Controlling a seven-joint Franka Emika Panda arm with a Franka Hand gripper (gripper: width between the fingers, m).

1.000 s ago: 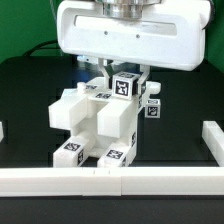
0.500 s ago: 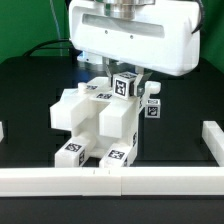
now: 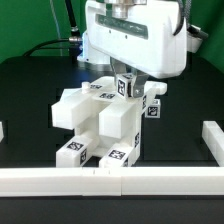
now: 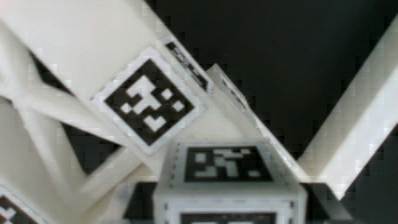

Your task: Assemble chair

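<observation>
Several chunky white pieces of the chair (image 3: 100, 125) are seen grouped on the black table (image 3: 30, 90), just behind the white border rail (image 3: 110, 180). The tool (image 3: 130, 82) is positioned over the tagged rear piece; it is clenched on a small tagged piece. A square tag (image 4: 151, 100) on white bars is shown close up in the wrist view.

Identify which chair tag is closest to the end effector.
The tag on the small white piece held between the fingers of the end effector. The two lowest tags sit far below it.
</observation>
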